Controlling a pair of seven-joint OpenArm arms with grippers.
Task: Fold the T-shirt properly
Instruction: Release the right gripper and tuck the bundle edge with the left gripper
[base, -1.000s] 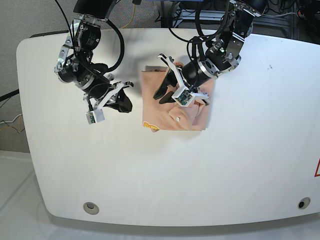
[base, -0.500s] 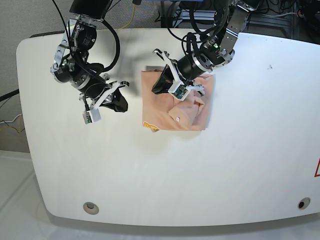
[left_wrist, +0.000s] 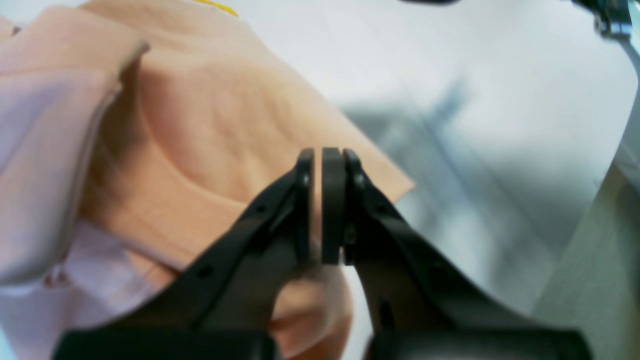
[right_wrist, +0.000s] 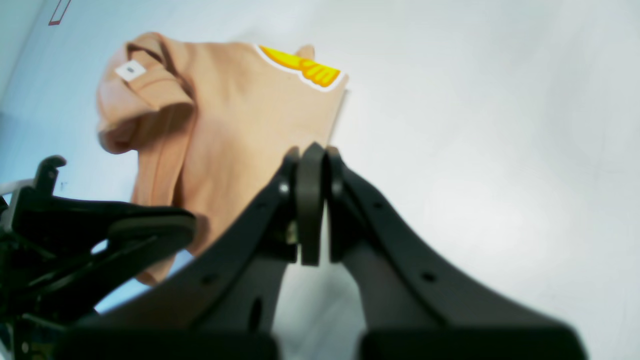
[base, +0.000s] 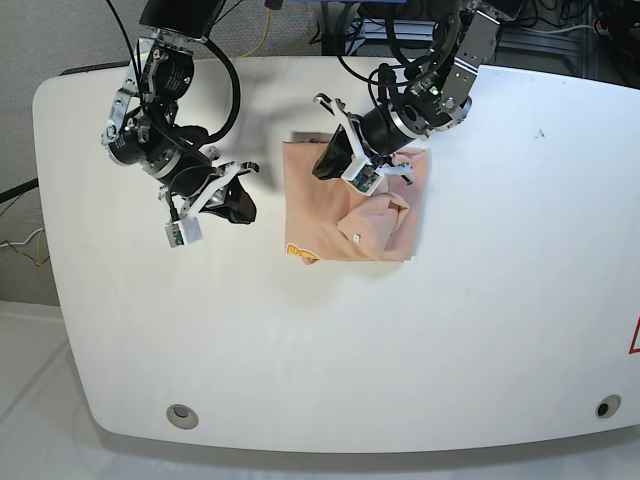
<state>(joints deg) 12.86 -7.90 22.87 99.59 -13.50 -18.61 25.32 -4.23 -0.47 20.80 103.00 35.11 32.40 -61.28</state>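
the t-shirt (base: 355, 212) is seen folded in a compact square at the table (base: 500, 300) centre, its longer side running toward the near edge. the left gripper (base: 328, 163) is closed just above its far corner with no cloth visibly held, so it is the nearer one. the right gripper (base: 240, 205) is closed on nothing, beside the cloth and apart from it.

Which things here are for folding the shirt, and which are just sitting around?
For the job:
- T-shirt, peach, already folded small
- left hand, shut, over the shirt
- right hand, shut, off to the side

Just there:
- white table
- cables behind the table
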